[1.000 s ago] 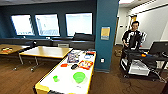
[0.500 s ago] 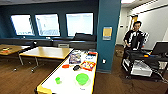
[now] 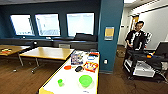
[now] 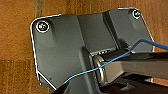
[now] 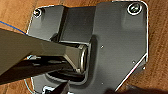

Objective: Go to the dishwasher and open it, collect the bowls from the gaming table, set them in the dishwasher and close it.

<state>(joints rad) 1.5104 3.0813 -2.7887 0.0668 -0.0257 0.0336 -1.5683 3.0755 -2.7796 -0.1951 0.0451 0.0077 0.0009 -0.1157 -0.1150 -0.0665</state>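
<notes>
- Head view: dark teal back wall with three bright windows (image 3: 52, 24) across the upper left; a teal pillar (image 3: 110, 35) stands right of centre with a yellow notice (image 3: 109, 33) on it.
- Brown wood-pattern floor (image 3: 22, 80) fills the lower left and lower right.
- Long rectangular gaming table with yellow frame and pale top (image 3: 72, 81) runs from bottom centre up toward mid-frame, directly ahead.
- Plain wooden tables: one (image 3: 47, 53) at centre left, touching or just beside the gaming table's far end; another (image 3: 11, 48) at the far left edge.
- Person in dark top (image 3: 136, 37) stands at upper right behind a black cart (image 3: 142, 62) that carries a light grey box.
- On the gaming table, near end: green round bowl (image 3: 85, 80) right of centre, small green cup (image 3: 60, 81) to its left.
- Mid-table: orange paddle, dark oval object (image 3: 78, 68), red-and-yellow box (image 3: 91, 66). Far end: colourful box (image 3: 76, 58), too blurred to identify.
- Wrist views: robot's own dark plate and bar over wood floor; thin blue cable (image 4: 105, 63) crosses the left one.
- Pincer state, left and right: cannot tell.
</notes>
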